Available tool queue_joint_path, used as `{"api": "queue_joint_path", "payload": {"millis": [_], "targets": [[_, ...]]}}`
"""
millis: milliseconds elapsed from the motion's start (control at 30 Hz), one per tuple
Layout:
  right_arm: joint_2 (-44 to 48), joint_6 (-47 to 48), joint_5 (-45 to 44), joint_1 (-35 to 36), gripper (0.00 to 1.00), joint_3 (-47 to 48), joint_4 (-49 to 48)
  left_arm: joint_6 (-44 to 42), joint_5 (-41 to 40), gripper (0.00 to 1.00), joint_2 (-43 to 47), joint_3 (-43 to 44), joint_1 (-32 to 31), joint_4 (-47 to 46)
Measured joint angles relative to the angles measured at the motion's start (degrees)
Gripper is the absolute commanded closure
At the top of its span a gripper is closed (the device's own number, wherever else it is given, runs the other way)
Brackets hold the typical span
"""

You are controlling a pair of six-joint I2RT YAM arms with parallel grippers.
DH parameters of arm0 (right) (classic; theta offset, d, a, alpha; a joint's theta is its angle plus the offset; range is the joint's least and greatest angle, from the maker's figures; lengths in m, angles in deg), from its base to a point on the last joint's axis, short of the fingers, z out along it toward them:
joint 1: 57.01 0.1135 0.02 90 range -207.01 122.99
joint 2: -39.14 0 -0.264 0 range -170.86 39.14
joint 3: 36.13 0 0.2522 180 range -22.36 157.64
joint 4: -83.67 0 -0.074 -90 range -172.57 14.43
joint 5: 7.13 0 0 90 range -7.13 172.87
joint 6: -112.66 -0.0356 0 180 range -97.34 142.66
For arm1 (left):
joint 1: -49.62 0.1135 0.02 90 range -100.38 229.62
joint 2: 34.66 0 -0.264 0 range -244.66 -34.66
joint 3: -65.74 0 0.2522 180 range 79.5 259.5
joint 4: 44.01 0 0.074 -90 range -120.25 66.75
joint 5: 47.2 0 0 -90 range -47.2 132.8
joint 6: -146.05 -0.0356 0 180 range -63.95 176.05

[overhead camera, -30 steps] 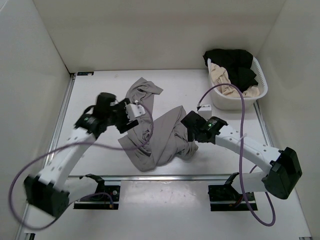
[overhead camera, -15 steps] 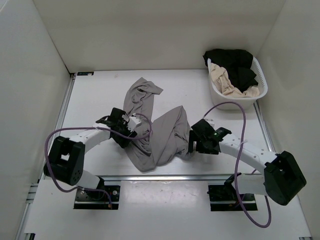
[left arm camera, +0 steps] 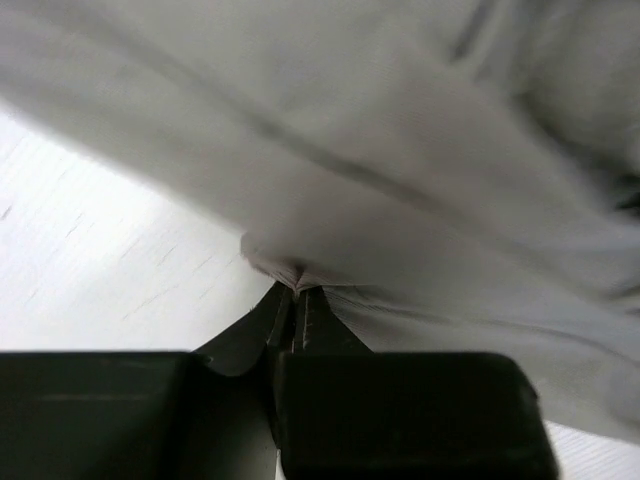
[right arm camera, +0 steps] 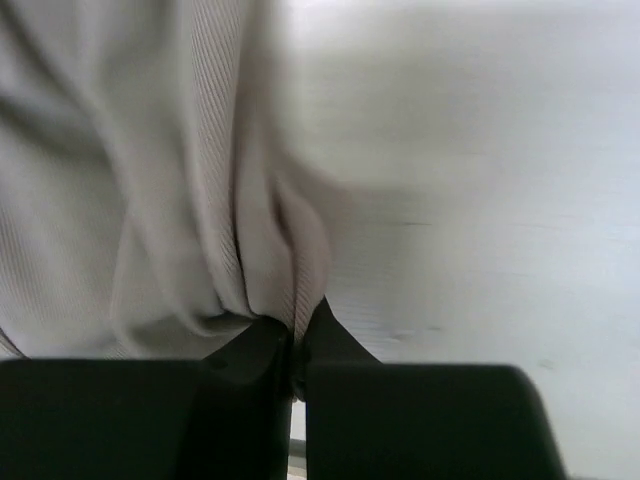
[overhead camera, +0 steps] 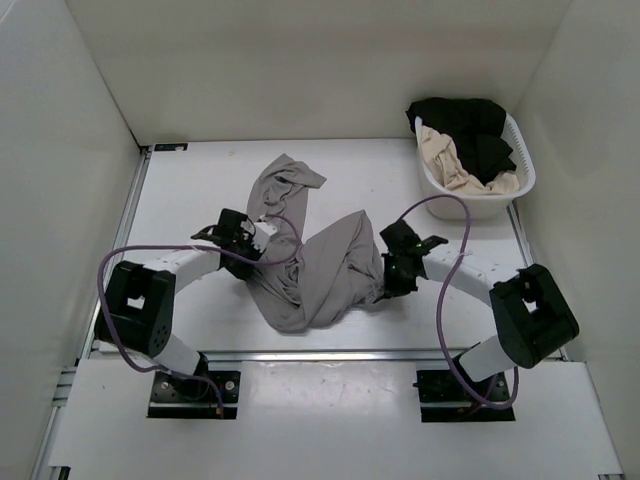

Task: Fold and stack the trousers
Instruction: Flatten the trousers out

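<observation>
The taupe-grey trousers [overhead camera: 320,265] lie crumpled in a bent heap at the middle of the table, one leg reaching up to the back. My left gripper [overhead camera: 262,262] is at the heap's left edge, shut on a pinch of the trousers' fabric [left arm camera: 296,283]. At the right edge of the heap, my right gripper [overhead camera: 383,282] is shut on a fold of the trousers [right arm camera: 300,300]. In both wrist views the black fingertips meet with cloth squeezed between them.
A white laundry basket [overhead camera: 520,190] stands at the back right, holding a black garment [overhead camera: 470,125] and a beige-cream garment [overhead camera: 445,160]. White walls close in the table on three sides. A metal rail [overhead camera: 330,352] runs along the near edge.
Both arms dropped to the table and drew in toward the heap. Both grippers, open before, have shut on the trousers' fabric at the left and right edges.
</observation>
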Motion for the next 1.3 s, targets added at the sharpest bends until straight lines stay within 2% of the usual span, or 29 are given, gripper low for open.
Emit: {"api": "queue_joint_path", "payload": {"millis": [100, 167, 267, 367, 467, 567, 733, 933, 1067, 1167, 1300], "targets": [[-0.6, 1.5, -4.2, -3.7, 1.0, 6.4, 6.4, -0.5, -0.8, 0.86, 0.2, 1.5, 4.9, 2.5], [-3.5, 3.6, -9.3, -5.9, 1.0, 17.6, 12.2, -1.4, -1.4, 0.86, -0.3, 7.0, 10.4, 6.8], [-10.3, 7.1, -17.7, -7.9, 1.0, 41.3, 17.4, -2.2, -2.1, 0.86, -2.0, 21.9, 18.8, 10.5], [-14.3, 10.9, -26.1, -8.5, 1.0, 61.1, 20.9, -2.6, -2.8, 0.86, -2.9, 37.9, 25.9, 10.2], [-14.1, 13.7, -31.5, -8.6, 1.0, 69.7, 22.9, -3.1, -3.2, 0.86, -2.6, 47.4, 31.1, 10.5], [-10.2, 15.6, -35.5, -8.6, 1.0, 67.3, 23.8, -4.2, -3.9, 0.86, -1.7, 50.0, 35.1, 10.9], [-2.6, 15.0, -39.7, -9.4, 1.0, 51.2, 26.1, -6.4, -5.0, 0.86, -1.6, 45.2, 40.6, 13.7], [7.6, 7.1, -42.1, -10.6, 1.0, 28.0, 27.7, -9.7, -6.4, 0.86, -2.1, 36.0, 47.6, 16.2], [14.7, 0.3, -42.1, -11.5, 1.0, 14.2, 29.6, -12.1, -6.9, 0.86, -2.1, 29.2, 50.0, 17.4], [15.8, -3.0, -41.9, -13.6, 1.0, 9.1, 30.6, -13.2, -7.4, 0.86, -3.0, 27.6, 50.8, 18.9], [16.1, -4.3, -41.8, -18.3, 1.0, 8.2, 30.2, -14.2, -8.0, 0.86, -5.3, 29.1, 50.9, 19.6]]}}
